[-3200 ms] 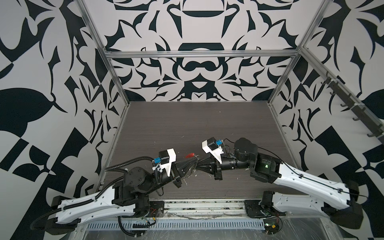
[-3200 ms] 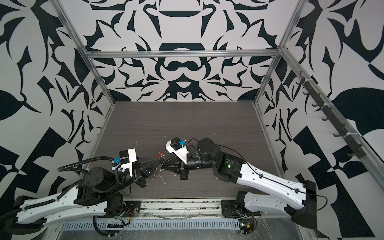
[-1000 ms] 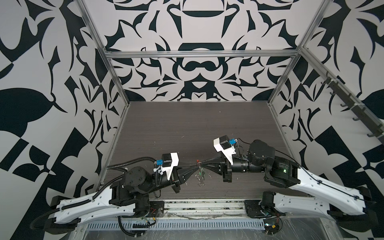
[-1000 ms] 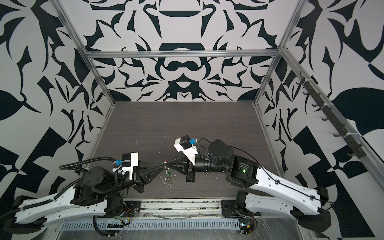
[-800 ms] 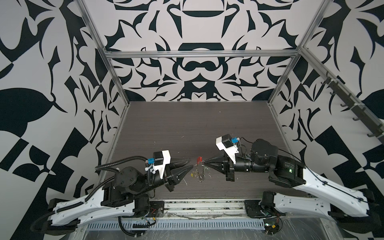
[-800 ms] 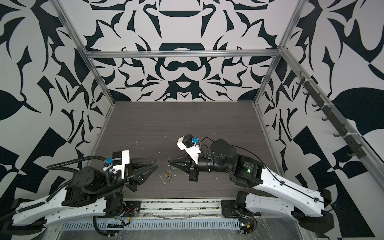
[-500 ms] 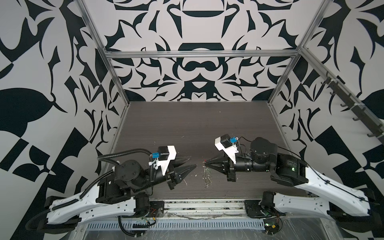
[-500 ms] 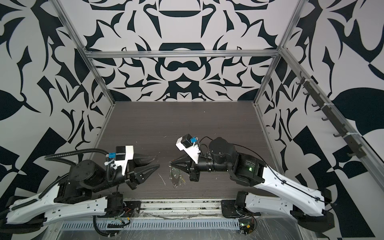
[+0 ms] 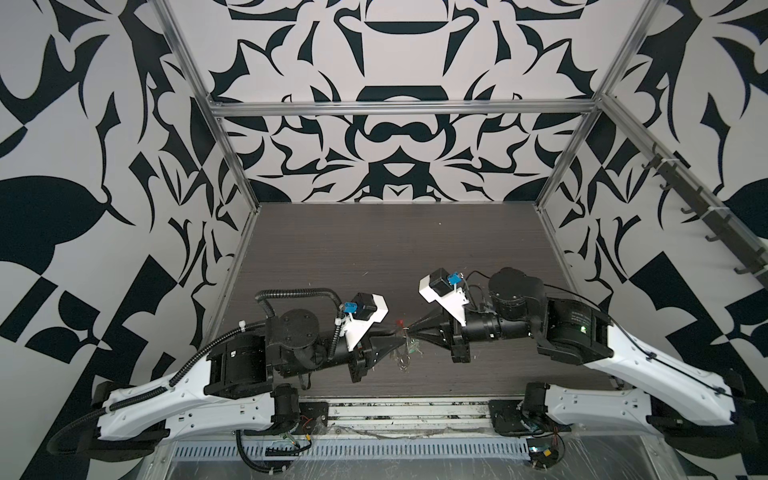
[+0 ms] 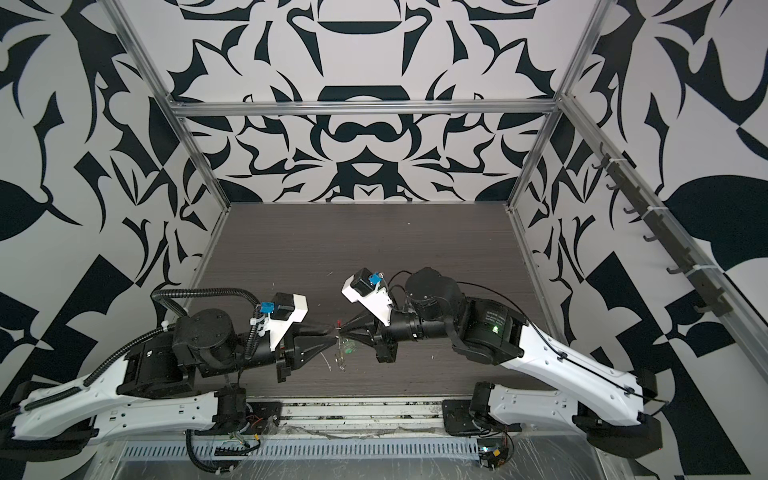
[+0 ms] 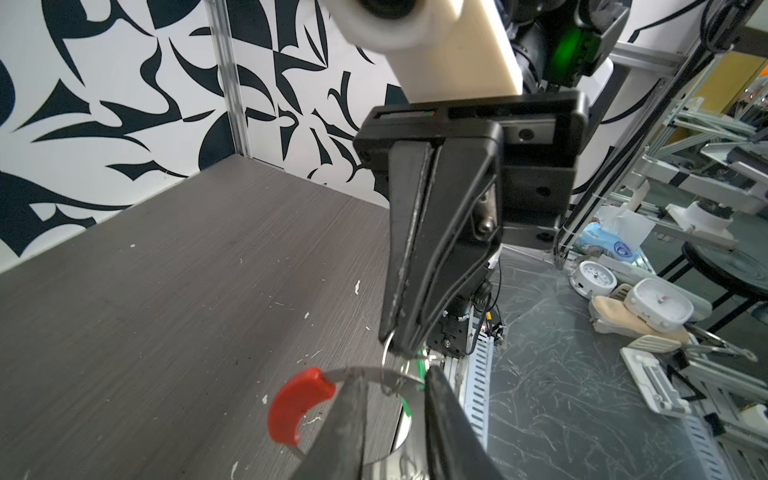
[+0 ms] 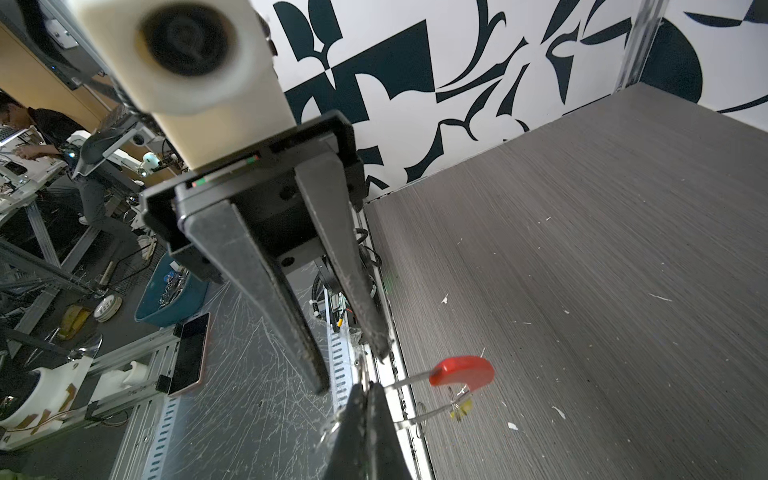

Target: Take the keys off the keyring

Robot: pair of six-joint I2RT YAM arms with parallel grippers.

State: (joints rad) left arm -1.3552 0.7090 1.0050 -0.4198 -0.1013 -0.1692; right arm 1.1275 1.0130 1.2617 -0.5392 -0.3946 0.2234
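One keyring [image 11: 301, 405], hanging from clamped right hand [image 11: 401, 347], between left hand's [image 11: 392, 374] parted fingers [image 11: 440, 411]

Black-and-white patterned walls [image 9: 395, 137], dark woodgrain tabletop [image 9: 374, 241]

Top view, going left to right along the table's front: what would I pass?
In a top view: left arm → its camera → left pincer → right pincer → its camera → right arm. The keyring hangs at the pincer tips.

Looks like a robotics lab: walled with black-and-white patterned panels [image 9: 395, 54] on aluminium framing [image 9: 399, 109], fitted with two robot arms [image 9: 187, 399] over a counter [image 9: 395, 249], ringed by cluttered benches [image 11: 685, 183], clocks [image 11: 658, 303], a blue bin [image 12: 166, 299] and a person [image 12: 54, 124] at a desk.
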